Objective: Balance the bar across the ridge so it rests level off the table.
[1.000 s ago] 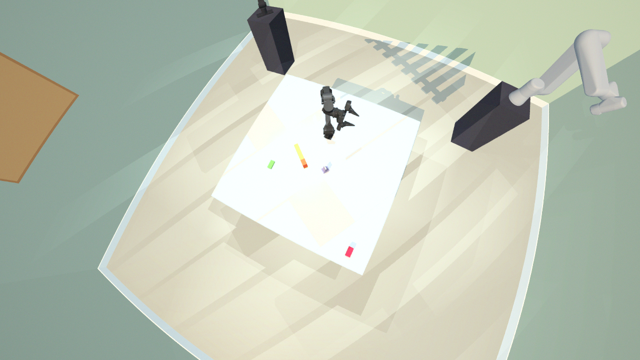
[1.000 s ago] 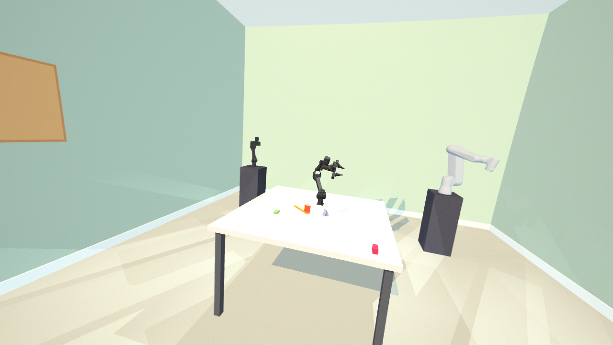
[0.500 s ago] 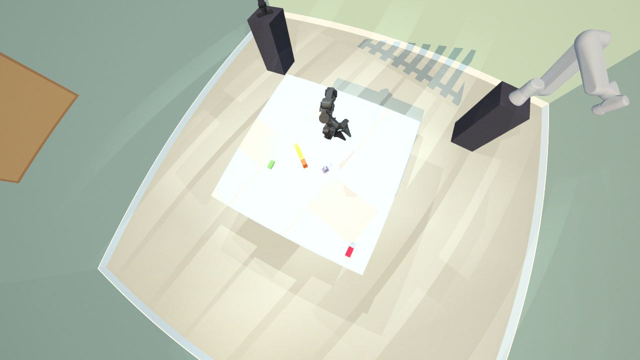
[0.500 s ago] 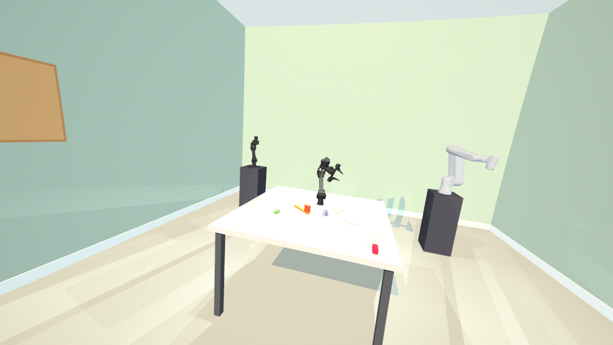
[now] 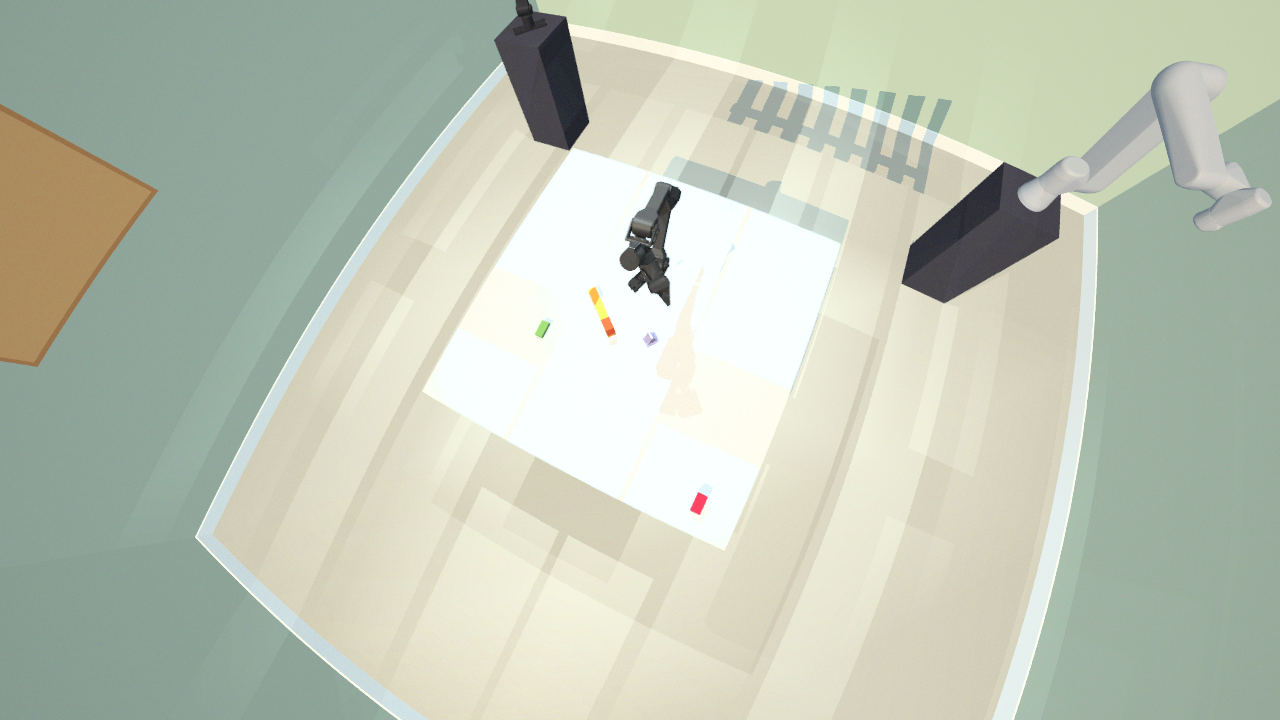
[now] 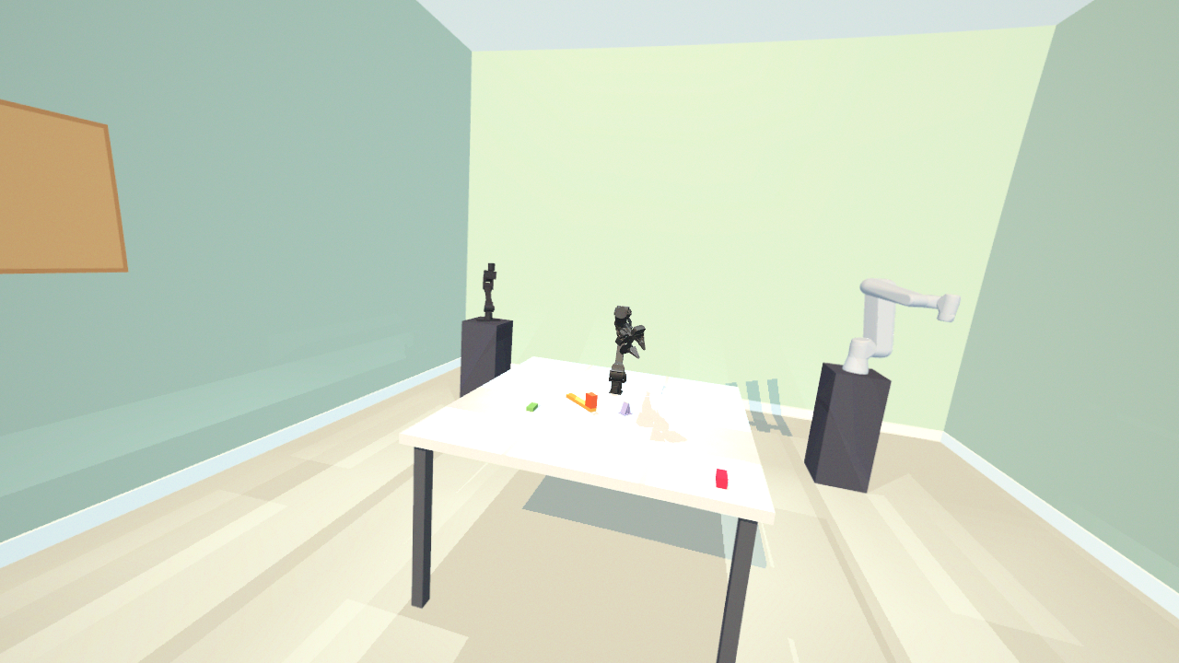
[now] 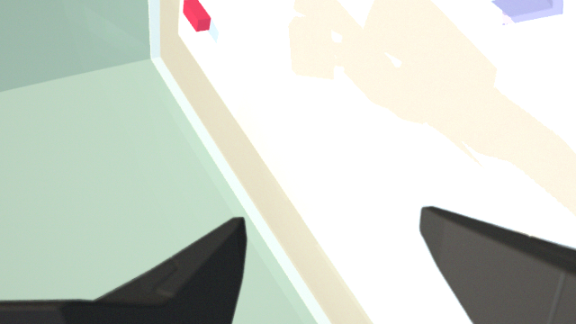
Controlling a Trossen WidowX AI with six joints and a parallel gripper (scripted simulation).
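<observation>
The bar, orange and yellow, lies on the table. A red-orange block stands on its near end. The small lavender ridge stands on the table to the right of the bar, apart from it; part of it shows in the wrist view at the top right corner. My gripper is open and empty, raised above the table behind the ridge. The bar is outside the wrist view.
A green block lies left of the bar. A red block is near the table's front right corner. Two dark pedestals with other arms stand beyond the table. The arm's shadow falls right of the ridge.
</observation>
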